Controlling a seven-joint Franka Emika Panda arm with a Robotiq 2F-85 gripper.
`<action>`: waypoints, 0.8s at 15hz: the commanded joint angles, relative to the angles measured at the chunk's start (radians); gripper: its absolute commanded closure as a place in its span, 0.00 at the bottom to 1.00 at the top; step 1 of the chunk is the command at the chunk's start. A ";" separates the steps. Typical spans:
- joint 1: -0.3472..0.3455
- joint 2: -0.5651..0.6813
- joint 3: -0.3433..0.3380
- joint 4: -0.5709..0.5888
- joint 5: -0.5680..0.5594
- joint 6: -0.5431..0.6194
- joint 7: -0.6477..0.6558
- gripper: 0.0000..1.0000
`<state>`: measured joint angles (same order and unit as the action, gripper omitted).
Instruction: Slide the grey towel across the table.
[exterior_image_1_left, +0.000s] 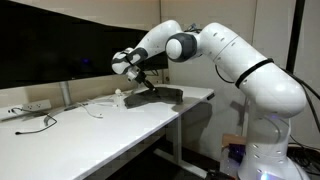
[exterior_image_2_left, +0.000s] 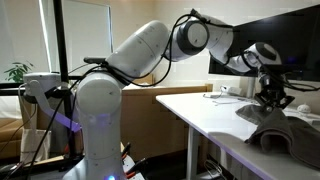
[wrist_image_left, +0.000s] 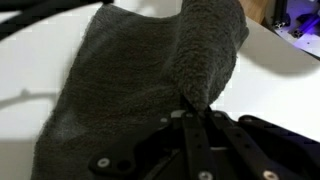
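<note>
overall: bright, even indoor light in both exterior views; low resolution, fine detail soft.
tabletop (exterior_image_1_left: 100, 125): near-white, slightly blown out; thin cables (exterior_image_1_left: 35, 125) barely resolve.
shadows: soft; a dark patch at the edge of the grey towel (exterior_image_1_left: 160, 96), gloom under the tabletop.
backlight: pale washed-out area behind the plant (exterior_image_2_left: 15, 72).
robot arm (exterior_image_2_left: 140, 50): glossy white shell, mild highlights, shaded underside.
glow: purple-blue light spilling round the robot base (exterior_image_2_left: 100, 140).
wrist view: towel weave fairly sharp mid-frame; jaws at the bottom edge dark and out of focus; tabletop glares white; top-left corner dark, blurred.
</note>
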<state>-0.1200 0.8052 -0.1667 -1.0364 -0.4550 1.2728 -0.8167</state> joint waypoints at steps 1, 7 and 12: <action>0.053 -0.098 0.033 -0.186 -0.065 0.020 0.033 0.95; 0.134 -0.263 0.135 -0.440 -0.099 0.033 0.036 0.95; 0.178 -0.414 0.227 -0.644 -0.083 0.049 0.058 0.95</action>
<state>0.0479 0.5262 0.0187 -1.4965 -0.5272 1.2740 -0.7923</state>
